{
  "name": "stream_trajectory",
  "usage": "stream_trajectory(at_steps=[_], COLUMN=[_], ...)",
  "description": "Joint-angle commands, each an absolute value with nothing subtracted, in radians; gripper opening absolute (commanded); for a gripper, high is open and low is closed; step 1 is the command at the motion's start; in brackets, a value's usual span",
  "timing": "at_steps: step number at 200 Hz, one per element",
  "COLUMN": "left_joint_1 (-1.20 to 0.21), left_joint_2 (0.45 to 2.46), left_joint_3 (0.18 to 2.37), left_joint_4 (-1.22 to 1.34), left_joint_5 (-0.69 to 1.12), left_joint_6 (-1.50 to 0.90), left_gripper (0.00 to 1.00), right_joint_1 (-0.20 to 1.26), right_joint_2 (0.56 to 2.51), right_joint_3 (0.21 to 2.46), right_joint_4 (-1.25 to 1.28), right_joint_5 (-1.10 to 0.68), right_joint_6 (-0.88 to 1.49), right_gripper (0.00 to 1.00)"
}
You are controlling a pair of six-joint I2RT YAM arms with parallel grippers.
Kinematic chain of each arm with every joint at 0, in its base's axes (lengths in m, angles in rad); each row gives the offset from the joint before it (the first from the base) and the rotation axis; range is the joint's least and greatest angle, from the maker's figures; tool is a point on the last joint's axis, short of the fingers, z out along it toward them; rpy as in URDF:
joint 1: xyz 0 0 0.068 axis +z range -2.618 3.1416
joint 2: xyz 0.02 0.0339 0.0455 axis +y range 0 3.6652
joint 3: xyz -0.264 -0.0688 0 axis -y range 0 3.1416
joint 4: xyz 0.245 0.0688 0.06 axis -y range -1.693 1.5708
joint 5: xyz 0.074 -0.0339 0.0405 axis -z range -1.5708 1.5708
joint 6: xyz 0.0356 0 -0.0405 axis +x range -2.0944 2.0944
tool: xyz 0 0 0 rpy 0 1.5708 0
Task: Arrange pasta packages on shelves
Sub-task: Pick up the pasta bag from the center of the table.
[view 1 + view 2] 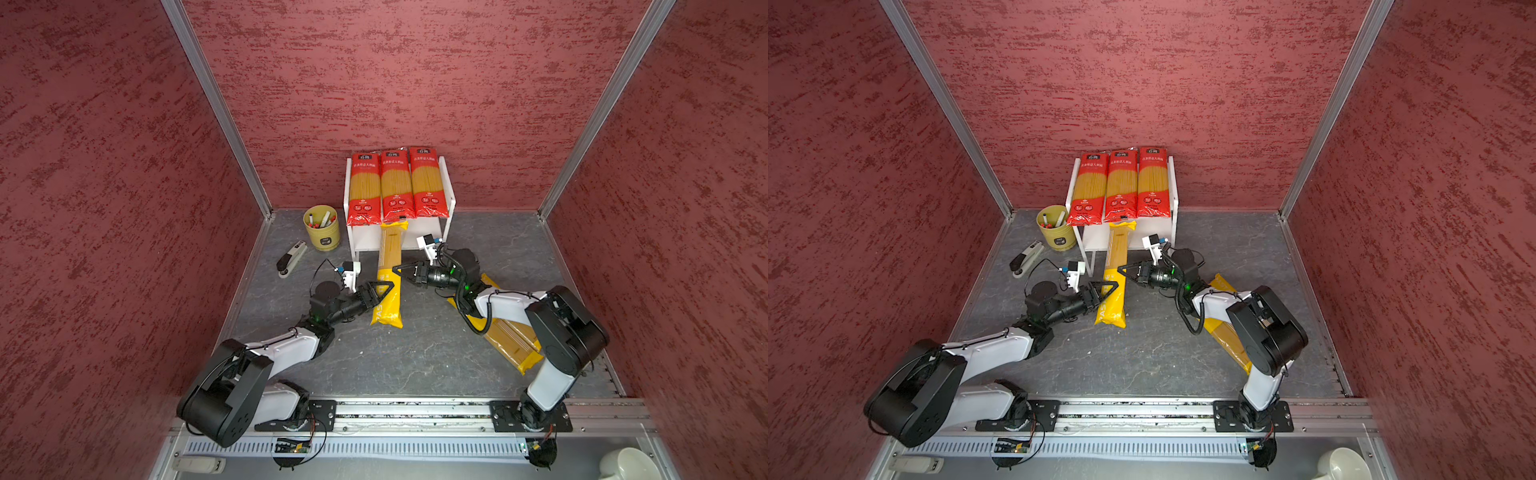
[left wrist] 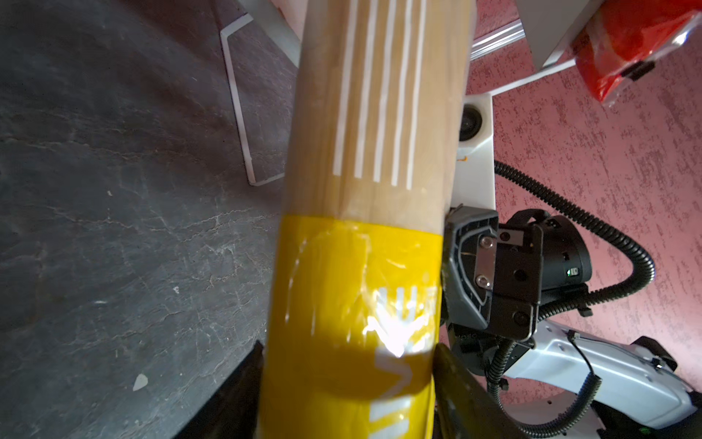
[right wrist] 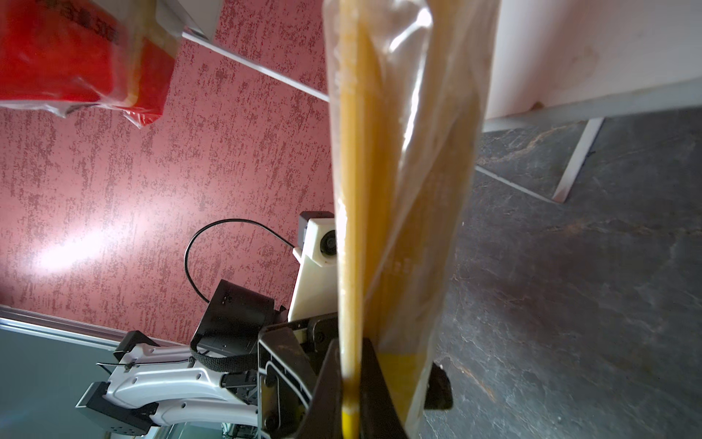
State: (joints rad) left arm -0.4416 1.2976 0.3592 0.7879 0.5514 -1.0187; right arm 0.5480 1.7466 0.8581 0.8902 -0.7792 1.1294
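Nearest us the left gripper point(image 1: 384, 291) clasps the long yellow-ended plastic spaghetti bag point(image 1: 390, 253) across its width, jaws half parted, and the right gripper point(image 1: 397, 269) pinches its edge tight — together, we judge, steering its far end along the lower tier of the small white two-tier rack point(image 1: 446, 199), under three red-ended spaghetti bags point(image 1: 397, 183).

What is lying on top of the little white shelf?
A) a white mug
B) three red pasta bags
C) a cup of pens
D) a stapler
B: the three red pasta bags lie side by side across the top board of the white shelf.
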Motion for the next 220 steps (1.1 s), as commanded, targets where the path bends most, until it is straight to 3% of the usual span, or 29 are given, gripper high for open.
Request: stream_trajectory(at_steps=[1,44,100,118,177,220], left_joint_1=[-0.453,-0.454,-0.450,-0.441,-0.419,-0.420], left_joint_2=[1.301,1.279,1.279,1.292,1.408,1.449], left_joint_3=[0.366,0.390,0.452,0.498,0.649,0.689], left_joint_4=[0.853,0.777,0.734,0.698,0.598,0.604], left_joint_5=[0.537,0.475,0.387,0.378,0.357,0.367], left_joint_6=[-1.022,-1.023,-1.088,-1.092,-1.123,-1.123], left_gripper=[0.54,0.28,0.20,0.20,0.27,0.32], right_joint_1=[0.531,0.526,0.526,0.531,0.579,0.606], right_joint_2=[1.739,1.755,1.683,1.643,1.576,1.631], right_joint_3=[0.925,0.884,0.703,0.635,0.586,0.670], right_joint_4=[1.077,1.022,0.962,0.930,0.912,0.948], right_joint_5=[-0.744,-0.665,-0.637,-0.631,-0.624,-0.651], right_joint_6=[1.174,1.188,1.194,1.201,1.255,1.281], right_gripper=[0.00,0.14,0.54,0.62,0.65,0.55])
